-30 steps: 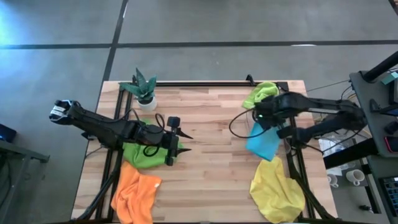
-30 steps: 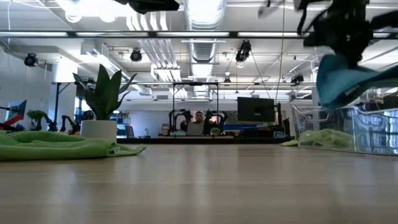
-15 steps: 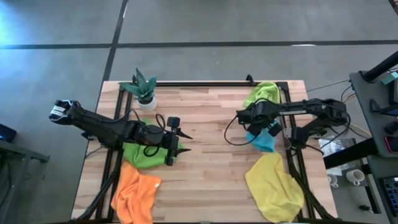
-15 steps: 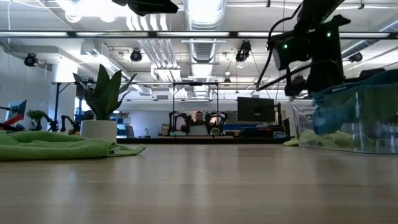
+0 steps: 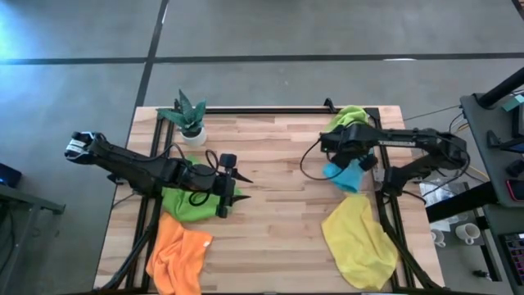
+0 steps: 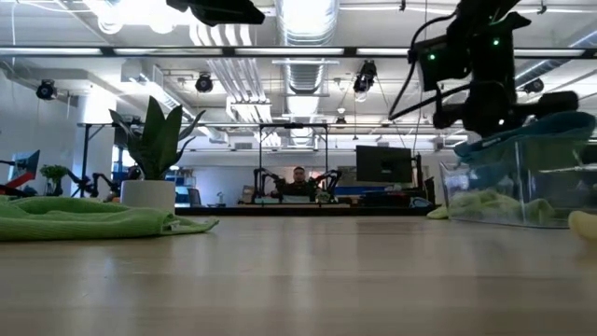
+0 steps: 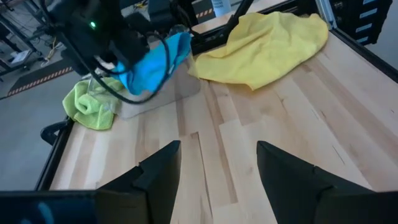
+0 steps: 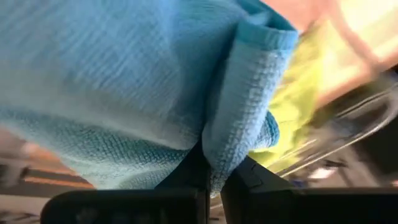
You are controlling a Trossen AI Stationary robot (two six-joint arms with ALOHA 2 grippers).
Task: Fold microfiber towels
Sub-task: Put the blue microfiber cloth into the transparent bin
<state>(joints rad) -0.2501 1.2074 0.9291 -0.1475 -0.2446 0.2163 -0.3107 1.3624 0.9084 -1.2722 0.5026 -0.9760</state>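
My right gripper is shut on the blue towel at the table's far right. It is over the near edge of the clear bin. In the low view the blue towel spreads along the bin's top rim. A lime green towel lies beyond the bin. The yellow towel lies crumpled at the near right. My left gripper stands open above the table, beside the dark green towel. The orange towel lies at the near left. My right gripper pinches a folded edge of the blue towel between its two fingers, so it has more than one layer. The fingers slant down from above. The towel is bunched and slack around them, clear of the table, at the height of the bin's rim.
A small potted plant stands at the far left. A black bar runs along the table's far edge. Bare wood lies in the middle of the table between the two arms.
My right gripper has sunk and rolled its wrist, staying shut on the blue towel. The towel hung high and long below the gripper a second ago. It has come down and now sits bunched at the clear bin's rim.
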